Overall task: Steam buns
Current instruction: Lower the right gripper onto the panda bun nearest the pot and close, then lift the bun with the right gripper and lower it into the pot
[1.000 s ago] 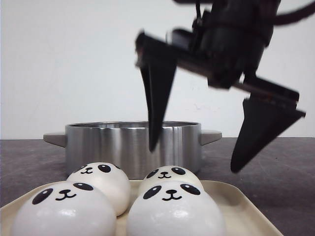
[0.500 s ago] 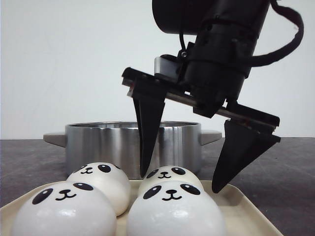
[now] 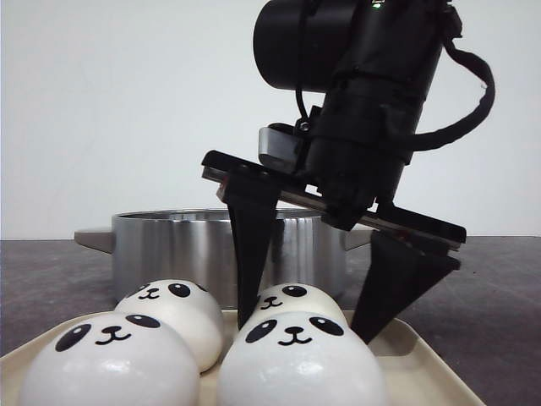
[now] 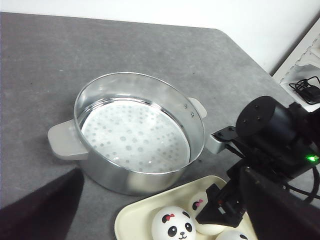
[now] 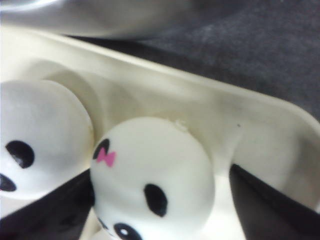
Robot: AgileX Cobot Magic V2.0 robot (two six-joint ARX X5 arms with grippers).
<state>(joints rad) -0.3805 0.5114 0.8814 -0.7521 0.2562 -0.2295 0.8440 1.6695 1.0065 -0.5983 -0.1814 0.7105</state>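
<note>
Right arm fills the front view: mostly matte black, a fat cylindrical wrist housing up top, a blocky body under it. A black cable loops out at three o'clock. The right gripper [image 3: 308, 326] has a flat black crossbar carrying two long, tapering black wedge fingers [image 3: 251, 254]. A small green light glows on the housing in the left wrist view.

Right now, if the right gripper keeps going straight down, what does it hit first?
Most likely the back-right bun: the right gripper is open, with one finger on each side of it. Just below is the tray. How near the fingers are to the tray floor is unclear.
</note>
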